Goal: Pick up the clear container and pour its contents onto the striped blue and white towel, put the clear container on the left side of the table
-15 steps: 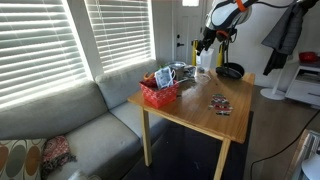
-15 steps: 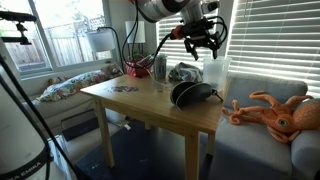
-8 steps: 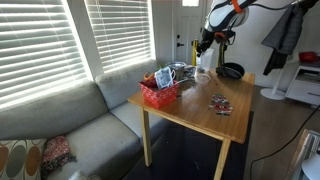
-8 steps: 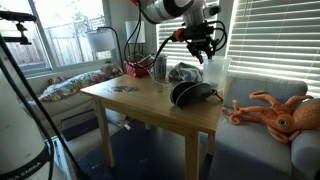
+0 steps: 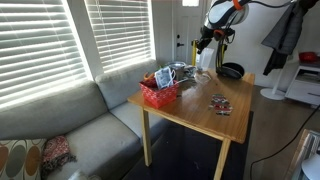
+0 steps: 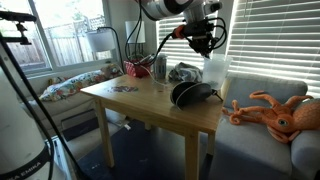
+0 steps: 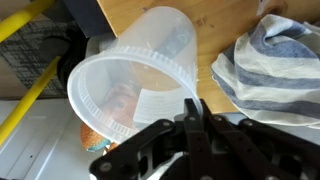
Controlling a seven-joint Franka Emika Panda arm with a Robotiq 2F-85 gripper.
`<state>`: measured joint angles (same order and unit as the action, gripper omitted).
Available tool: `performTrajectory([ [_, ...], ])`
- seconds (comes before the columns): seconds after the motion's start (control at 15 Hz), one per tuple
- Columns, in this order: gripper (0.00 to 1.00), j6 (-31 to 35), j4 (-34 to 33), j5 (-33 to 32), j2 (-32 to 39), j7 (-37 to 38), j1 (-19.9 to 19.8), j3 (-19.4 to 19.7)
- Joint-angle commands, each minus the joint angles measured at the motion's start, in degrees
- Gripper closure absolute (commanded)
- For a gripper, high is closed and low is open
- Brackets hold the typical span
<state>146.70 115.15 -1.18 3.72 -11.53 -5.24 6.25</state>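
The clear container fills the left of the wrist view, a translucent tub with its wide rim toward the camera. My gripper is shut on the near part of that rim, with the thin wall pinched between the two black fingers. A white label and something orange show through the tub. The striped blue and white towel lies bunched just right of it on the table. In both exterior views the gripper hangs over the container at the table's far end, beside the towel.
A red basket with items stands on the table's window side. A black bowl sits near the container, and a small patterned object lies mid-table. A grey sofa and an orange octopus toy flank the table.
The gripper's fingers have gone from wide apart to shut on the container's rim. The arm has barely moved, and the container stands where it was.
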Motion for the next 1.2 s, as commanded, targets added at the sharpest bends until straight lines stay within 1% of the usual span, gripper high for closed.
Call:
performTrajectory([
  [0.0, 0.99, -1.4, -0.1, 2.6, -2.0, 0.0, -0.1, -0.9],
  [0.07, 0.99, -2.1, 0.0, 3.1, -2.8, 1.1, 0.0, -1.0],
  [0.2, 0.99, -2.9, 0.3, 6.0, -4.8, 1.1, 0.3, -1.4],
  [0.33, 0.99, -2.6, 0.3, 10.1, -6.4, 1.8, 0.5, -1.6],
  [0.4, 0.99, -2.9, 0.2, 13.0, -7.1, 1.1, 0.6, -1.6],
  [0.47, 0.99, -1.6, 0.5, 16.7, -7.9, 0.5, 0.9, -1.5],
  [0.8, 0.99, -2.6, -0.2, 38.9, -9.3, -6.8, 3.0, -0.3],
  [1.0, 0.99, -4.5, -1.2, 52.8, -8.4, -12.4, 3.6, 0.2],
  [1.13, 0.99, -7.0, -1.6, 61.7, -7.4, -16.3, 3.2, 0.4],
])
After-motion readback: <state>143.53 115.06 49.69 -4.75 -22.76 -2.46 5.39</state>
